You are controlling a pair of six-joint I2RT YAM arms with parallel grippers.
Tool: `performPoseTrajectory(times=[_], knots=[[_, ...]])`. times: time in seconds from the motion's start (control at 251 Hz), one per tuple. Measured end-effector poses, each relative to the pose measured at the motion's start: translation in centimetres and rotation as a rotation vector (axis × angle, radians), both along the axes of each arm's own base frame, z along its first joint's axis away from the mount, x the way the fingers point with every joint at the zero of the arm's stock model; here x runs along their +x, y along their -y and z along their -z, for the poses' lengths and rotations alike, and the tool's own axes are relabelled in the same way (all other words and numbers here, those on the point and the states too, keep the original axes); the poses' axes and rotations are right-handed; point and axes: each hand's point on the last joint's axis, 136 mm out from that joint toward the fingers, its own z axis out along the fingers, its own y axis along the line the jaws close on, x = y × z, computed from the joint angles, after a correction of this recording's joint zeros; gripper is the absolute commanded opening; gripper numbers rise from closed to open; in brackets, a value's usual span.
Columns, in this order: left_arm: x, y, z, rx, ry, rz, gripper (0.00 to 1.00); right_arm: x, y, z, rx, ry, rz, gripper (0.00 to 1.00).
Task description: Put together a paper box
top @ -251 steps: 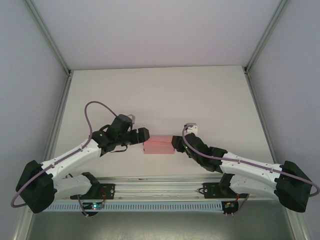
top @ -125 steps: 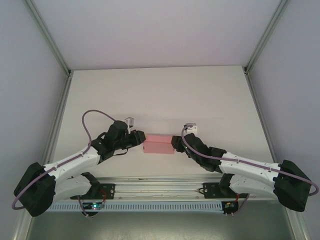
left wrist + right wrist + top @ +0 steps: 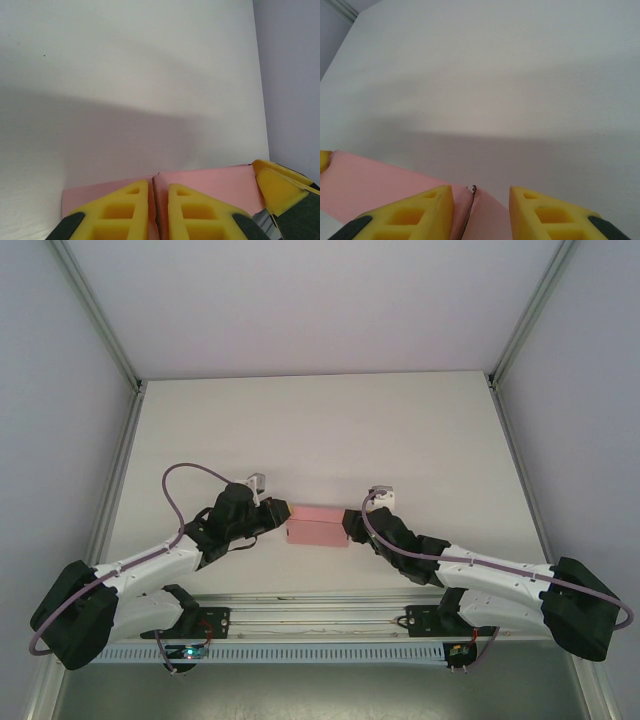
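A: Where's the pink thin-card rectangular box (image 3: 317,525)?
B: Middle of the white table (image 3: 320,430), toward its near edge, between both claws.
A: Gripped?
B: The left claw (image 3: 283,516) pinches its left end; the right claw (image 3: 350,525) clamps its right end.

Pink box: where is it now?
From above, the paper box is near the table front middle, its ends gripped by the left gripper and right gripper.

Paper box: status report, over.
Left fingers shut on paper box, left end. Right fingers gripping its right end. Box folded up, spanning between both arms. Nothing in the way.
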Motion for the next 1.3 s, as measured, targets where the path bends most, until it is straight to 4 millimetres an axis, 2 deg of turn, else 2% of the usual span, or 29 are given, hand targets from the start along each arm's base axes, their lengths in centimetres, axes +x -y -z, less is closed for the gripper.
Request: performPoseTrajectory(times=[0.475,0.746,0.882,1.058,1.297], knots=[[1.1,0.8,0.3,0.043,0.024,0.035,0.16,0.0,0.5,0.1,0.008,0.037,-0.007,0.34],[1.8,1.2,0.4,0.076,0.055,0.056,0.09,0.1,0.3,0.0,-0.007,0.087,-0.033,0.31],[1.8,1.1,0.2,0.088,0.075,0.062,0.07,0.2,0.1,0.0,-0.016,0.103,-0.050,0.29],[1.4,0.9,0.1,0.112,0.108,0.066,0.00,0.1,-0.3,-0.2,-0.008,0.127,-0.076,0.26],[1.5,0.7,0.2,0.142,0.135,0.059,0.00,0.4,-0.7,-0.4,-0.020,0.158,-0.097,0.23]])
